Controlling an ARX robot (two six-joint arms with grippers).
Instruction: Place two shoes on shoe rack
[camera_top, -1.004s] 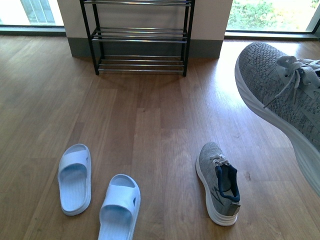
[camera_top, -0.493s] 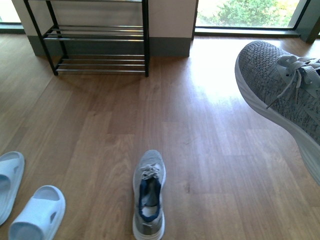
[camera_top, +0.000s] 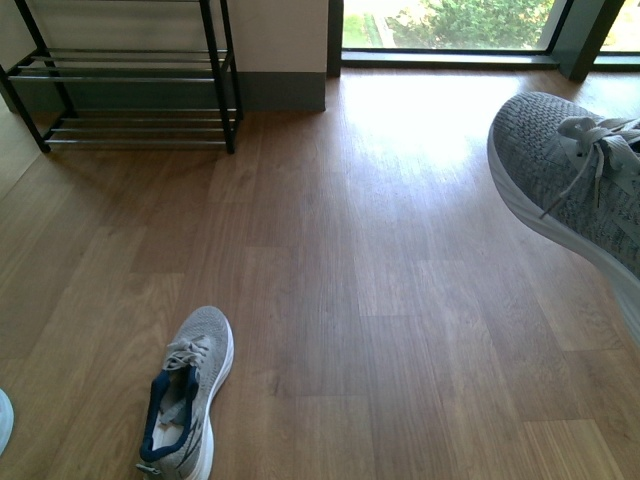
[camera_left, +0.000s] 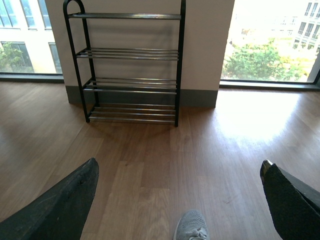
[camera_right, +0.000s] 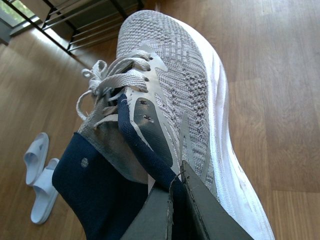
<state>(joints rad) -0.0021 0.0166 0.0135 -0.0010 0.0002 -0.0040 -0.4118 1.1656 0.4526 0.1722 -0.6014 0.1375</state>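
Sneaker (camera_right: 175, 85) in grey knit, which we judge light and floppy, hangs well apart from the shoe rack (camera_top: 130, 77), our right gripper (camera_right: 177, 192) clamped on its stiffer heel collar, while our left gripper (camera_left: 179, 167) stands open and empty facing that rack.

Sneaker (camera_top: 565, 185) heel cut by R edge; slide (camera_top: 3, 422) just sliver at L edge; rack (camera_top: 130, 75) top cropped.

Raised grey sneaker (camera_top: 575, 185): knit upper, white sole, navy lining, off the floor, tilted, at right. Second grey sneaker (camera_top: 190, 395): upright on the wood floor, toe pointing away. Slide sandals (camera_right: 44, 192): pale, side by side. Shoe rack (camera_top: 130, 77): black frame, chrome bars, against the wall.
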